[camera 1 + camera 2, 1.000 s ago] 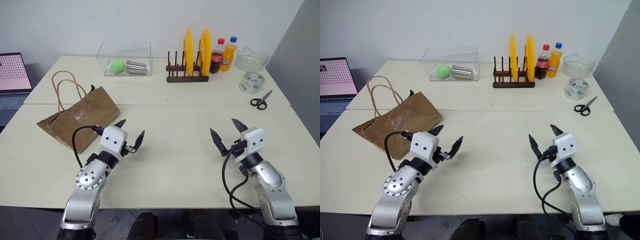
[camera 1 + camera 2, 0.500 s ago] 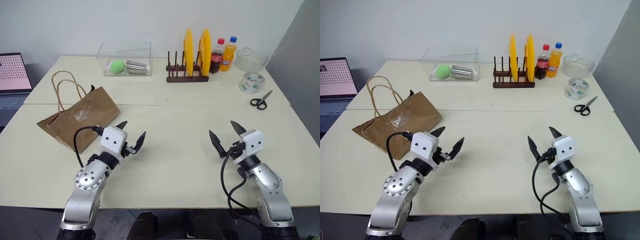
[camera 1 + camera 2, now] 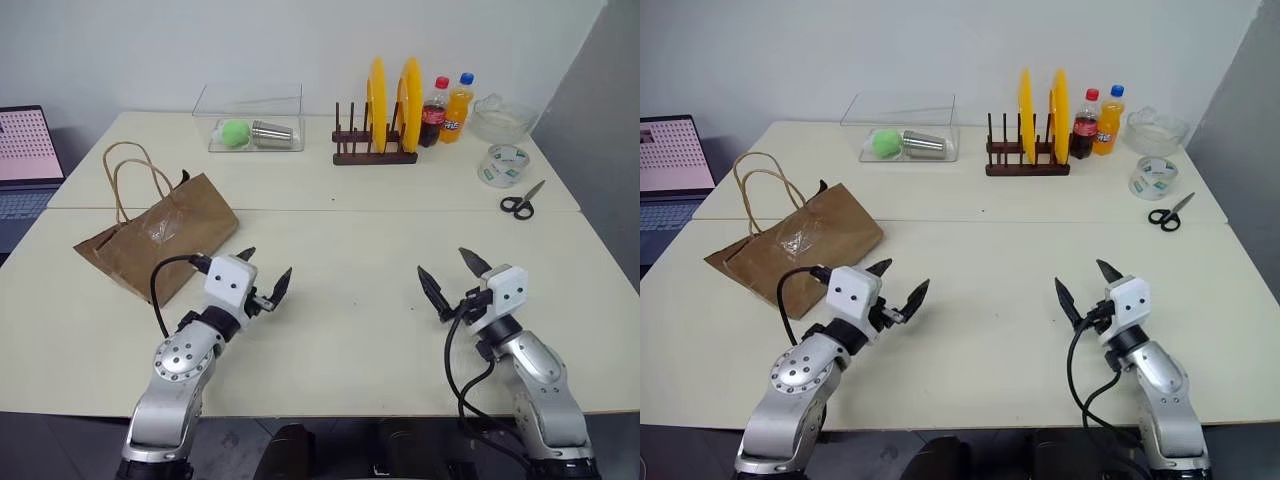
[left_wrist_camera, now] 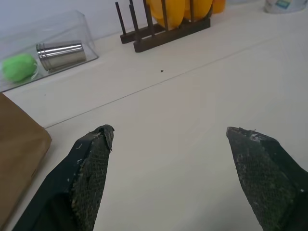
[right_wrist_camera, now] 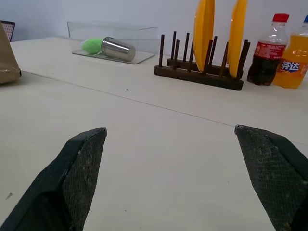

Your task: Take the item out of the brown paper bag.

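The brown paper bag (image 3: pixel 160 238) lies just left of the left gripper's (image 3: pixel 264 277) spread jaws.

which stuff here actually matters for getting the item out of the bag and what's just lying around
Belongs to the job:
brown paper bag, lying on its side
left end effector, open
right end effector, open

Just lying about:
plate rack
yellow plates
clear box
two bottles
tape roll
scissors
glass bowl
laptop
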Tool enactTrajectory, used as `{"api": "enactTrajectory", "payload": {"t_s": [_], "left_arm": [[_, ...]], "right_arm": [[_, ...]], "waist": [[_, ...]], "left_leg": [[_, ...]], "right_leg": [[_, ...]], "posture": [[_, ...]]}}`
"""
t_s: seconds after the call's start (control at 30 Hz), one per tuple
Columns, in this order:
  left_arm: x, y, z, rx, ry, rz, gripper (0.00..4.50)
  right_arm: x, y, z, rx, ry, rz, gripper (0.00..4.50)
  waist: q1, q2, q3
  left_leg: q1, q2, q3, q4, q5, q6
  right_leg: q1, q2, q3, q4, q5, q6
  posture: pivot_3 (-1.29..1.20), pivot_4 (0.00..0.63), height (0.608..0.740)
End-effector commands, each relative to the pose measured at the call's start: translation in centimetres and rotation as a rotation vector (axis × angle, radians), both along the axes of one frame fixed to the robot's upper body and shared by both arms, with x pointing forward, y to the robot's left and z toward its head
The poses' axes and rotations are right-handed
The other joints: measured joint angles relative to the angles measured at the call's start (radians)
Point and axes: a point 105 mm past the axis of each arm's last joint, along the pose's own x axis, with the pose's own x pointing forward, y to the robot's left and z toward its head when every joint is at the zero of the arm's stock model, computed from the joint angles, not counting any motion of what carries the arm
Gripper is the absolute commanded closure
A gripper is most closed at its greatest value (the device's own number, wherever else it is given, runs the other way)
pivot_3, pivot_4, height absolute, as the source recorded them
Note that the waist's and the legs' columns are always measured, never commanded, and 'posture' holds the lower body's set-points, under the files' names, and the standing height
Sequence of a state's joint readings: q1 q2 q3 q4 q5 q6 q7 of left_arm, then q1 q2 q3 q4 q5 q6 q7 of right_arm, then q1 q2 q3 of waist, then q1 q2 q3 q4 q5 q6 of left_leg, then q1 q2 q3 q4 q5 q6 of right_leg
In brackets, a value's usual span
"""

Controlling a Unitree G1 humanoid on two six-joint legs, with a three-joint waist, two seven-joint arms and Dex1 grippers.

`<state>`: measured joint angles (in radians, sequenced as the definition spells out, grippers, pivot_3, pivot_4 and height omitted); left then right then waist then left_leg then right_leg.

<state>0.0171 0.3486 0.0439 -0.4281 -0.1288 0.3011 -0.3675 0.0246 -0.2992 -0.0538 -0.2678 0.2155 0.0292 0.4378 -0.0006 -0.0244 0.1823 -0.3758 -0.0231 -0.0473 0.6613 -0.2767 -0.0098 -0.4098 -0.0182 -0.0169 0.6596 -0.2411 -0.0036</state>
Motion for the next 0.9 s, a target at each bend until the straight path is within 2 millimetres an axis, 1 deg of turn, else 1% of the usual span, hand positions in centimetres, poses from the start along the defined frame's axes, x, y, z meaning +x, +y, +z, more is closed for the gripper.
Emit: {"api": "enactTrajectory", "payload": {"t_s": [0.03, 0.1, 0.17, 0.23, 0.27, 0.33, 0.37, 0.4, 0.5, 0.57, 0.67, 0.77, 0.83, 0.9], "left_arm": [[-0.3, 0.6, 3.0, -0.03, -0.123, 0.026, 0.52], [-0.2, 1.6, 3.5, -0.033, -0.15, 0.081, 0.52], [-0.3, 3.7, 4.6, -0.047, -0.194, 0.195, 0.52], [-0.5, 5.1, 5.3, -0.07, -0.212, 0.265, 0.52], [-0.6, 5.6, 5.5, -0.083, -0.213, 0.285, 0.52], [-1.1, 7.1, 6.1, -0.081, -0.216, 0.305, 0.52], [-1.3, 7.6, 6.3, -0.077, -0.216, 0.31, 0.52], [-1.5, 8.6, 6.7, -0.08, -0.208, 0.315, 0.52], [-1.9, 11.6, 7.8, -0.088, -0.177, 0.327, 0.52], [-1.9, 13.7, 8.8, -0.085, -0.157, 0.334, 0.52], [-1.5, 16.0, 10.2, -0.092, -0.128, 0.323, 0.52], [-0.6, 17.4, 11.4, -0.075, -0.099, 0.29, 0.52], [0.4, 17.8, 12.1, -0.091, -0.065, 0.24, 0.52], [1.1, 18.2, 12.5, -0.078, -0.057, 0.229, 0.52]], "right_arm": [[-0.1, 1.2, 1.3, -0.04, -0.056, 0.084, 0.0], [-0.3, 2.4, 1.9, -0.06, -0.066, 0.167, 0.0], [-0.9, 4.7, 3.4, -0.084, -0.087, 0.335, 0.0], [-1.3, 6.2, 4.5, -0.105, -0.094, 0.46, 0.0], [-1.4, 6.8, 4.9, -0.112, -0.093, 0.506, 0.0], [-1.6, 8.4, 6.6, -0.11, -0.098, 0.638, 0.0], [-1.6, 8.8, 7.1, -0.111, -0.097, 0.672, 0.0], [-1.7, 9.3, 7.6, -0.116, -0.094, 0.719, 0.0], [-1.9, 10.1, 8.1, -0.138, -0.078, 0.818, 0.0], [-2.0, 10.5, 8.1, -0.15, -0.065, 0.855, 0.0], [-2.3, 10.9, 7.8, -0.17, -0.045, 0.891, 0.0], [-2.6, 11.2, 7.7, -0.189, -0.032, 0.91, 0.0], [-2.8, 11.4, 7.8, -0.206, -0.032, 0.914, 0.0], [-3.0, 11.6, 8.0, -0.209, -0.033, 0.919, 0.0]], "waist": [[0.0, 0.0, 0.0], [-0.001, 0.0, 0.0], [-0.003, 0.0, 0.0], [-0.003, 0.0, 0.0], [-0.003, 0.0, 0.0], [-0.002, 0.0, 0.0], [-0.002, 0.0, 0.0], [-0.001, 0.0, 0.0], [-0.002, -0.001, 0.001], [0.0, -0.001, 0.001], [0.001, -0.001, 0.001], [0.0, -0.001, 0.001], [0.0, -0.001, 0.001], [-0.001, -0.001, 0.001]], "left_leg": [[0.0, 0.0, 0.0, 0.0, 0.0, 0.0], [0.0, 0.0, 0.0, 0.0, 0.0, 0.0], [0.0, 0.0, 0.0, 0.0, 0.0, 0.0], [0.0, 0.0, 0.0, 0.0, 0.0, 0.0], [0.001, 0.0, 0.0, 0.0, 0.0, 0.0], [0.001, 0.0, -0.001, 0.0, 0.0, 0.0], [0.001, 0.0, -0.001, 0.0, 0.0, 0.0], [0.001, 0.0, -0.001, 0.0, 0.0, 0.0], [0.0, 0.0, -0.002, 0.0, 0.0, 0.0], [0.0, 0.0, -0.003, 0.0, 0.0, 0.0], [0.0, 0.0, -0.003, 0.0, 0.0, 0.0], [0.0, 0.0, -0.003, 0.001, 0.0, 0.0], [0.0, 0.0, -0.003, 0.0, 0.0, 0.0], [-0.001, 0.0, -0.003, 0.0, 0.0, 0.0]], "right_leg": [[0.0, 0.0, 0.0, 0.0, 0.0, 0.0], [0.0, 0.0, 0.0, 0.0, 0.0, 0.0], [0.0, 0.0, 0.0, 0.0, 0.0, 0.0], [0.0, 0.0, 0.0, 0.0, 0.0, 0.0], [0.0, 0.0, 0.0, 0.0, 0.0, 0.0], [0.001, 0.0, -0.001, 0.0, 0.0, 0.0], [0.001, 0.0, -0.001, 0.0, 0.0, 0.0], [0.001, 0.0, -0.001, 0.0, 0.0, 0.0], [0.001, 0.0, -0.002, 0.0, 0.0, 0.0], [0.001, 0.0, -0.003, 0.0, 0.0, 0.0], [0.001, 0.0, -0.003, -0.001, 0.0, 0.0], [0.001, 0.0, -0.004, -0.001, 0.0, 0.0], [0.0, 0.0, -0.003, -0.001, 0.0, 0.0], [0.0, 0.0, -0.004, -0.001, 0.0, 0.0]], "posture": [[0.0, 0.15, 0.74], [0.0, 0.15, 0.74], [0.0, 0.15, 0.74], [0.0, 0.15, 0.74], [0.0, 0.15, 0.74], [0.0, 0.15, 0.74], [0.0, 0.15, 0.74], [0.0, 0.15, 0.74], [0.0, 0.15, 0.74], [0.0, 0.15, 0.74], [0.0, 0.15, 0.74], [0.0, 0.15, 0.74], [0.0, 0.15, 0.74], [0.0, 0.15, 0.74]]}}
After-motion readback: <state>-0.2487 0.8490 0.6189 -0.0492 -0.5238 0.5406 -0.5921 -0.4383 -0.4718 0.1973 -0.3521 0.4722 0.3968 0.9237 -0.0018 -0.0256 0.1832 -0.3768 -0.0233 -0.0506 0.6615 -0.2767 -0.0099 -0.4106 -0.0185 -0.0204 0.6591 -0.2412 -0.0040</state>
